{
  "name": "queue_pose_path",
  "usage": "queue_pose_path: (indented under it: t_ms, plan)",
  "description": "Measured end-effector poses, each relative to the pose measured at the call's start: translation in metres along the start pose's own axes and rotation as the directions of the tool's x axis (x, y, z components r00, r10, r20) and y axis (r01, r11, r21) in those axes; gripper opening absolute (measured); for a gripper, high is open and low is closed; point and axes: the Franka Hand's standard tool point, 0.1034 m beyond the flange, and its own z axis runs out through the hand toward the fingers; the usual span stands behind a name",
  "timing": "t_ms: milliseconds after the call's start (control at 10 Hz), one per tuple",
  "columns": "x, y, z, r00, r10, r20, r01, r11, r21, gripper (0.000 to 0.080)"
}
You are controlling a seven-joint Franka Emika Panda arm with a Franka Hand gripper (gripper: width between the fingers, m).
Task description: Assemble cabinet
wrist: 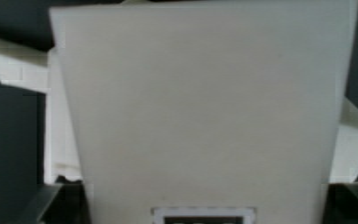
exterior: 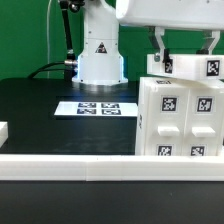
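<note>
**Tool clamped on a panel above the cabinet box**

In the exterior view, the cabinet (exterior: 180,115) stands on the black desk (exterior: 40,115) at the exterior view's right, close behind the white rail (exterior: 70,160) that runs along the desk's front edge. Its face toward the camera carries several square black-and-white tags. Above the box, the tool (exterior: 185,50) reaches down from the arm, its two dark fingers (exterior: 160,48) standing on either side of a white tagged panel (exterior: 190,65) that sits at the top of the box. The fingers appear closed on this panel, though the contact itself is small in the frame.

The wrist view is filled almost wholly by a flat white panel face (wrist: 194,100), with part of a black tag (wrist: 202,213) showing at one edge and dark desk on both sides.

Further back, the marker board (exterior: 97,107) lies flat on the desk in front of the white robot base (exterior: 100,50), well apart from the cabinet.
</note>
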Motion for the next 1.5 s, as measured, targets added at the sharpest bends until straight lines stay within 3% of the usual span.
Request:
queue_pose_path:
  t_ms: [400, 600, 900, 1000, 1100, 1500]
  plan:
    - [0.0, -0.0011, 0.0003, 0.976, 0.217, 0.0, -0.217, 0.976, 0.002, 0.0558]
    - [-0.0017, -0.0044, 0.0004, 0.902, 0.43, -0.028, -0.43, 0.903, 0.013, 0.0558]
    - [-0.0034, -0.0062, 0.0009, 0.707, 0.706, -0.049, -0.705, 0.708, 0.039, 0.0558]
    - [-0.0039, -0.0068, 0.001, 0.603, 0.797, -0.042, -0.795, 0.604, 0.051, 0.0558]
    - [-0.0039, -0.007, 0.0008, 0.551, 0.834, -0.039, -0.832, 0.552, 0.054, 0.0558]
    - [-0.0043, -0.0066, 0.0016, 0.179, 0.984, 0.025, -0.981, 0.177, 0.077, 0.0558]
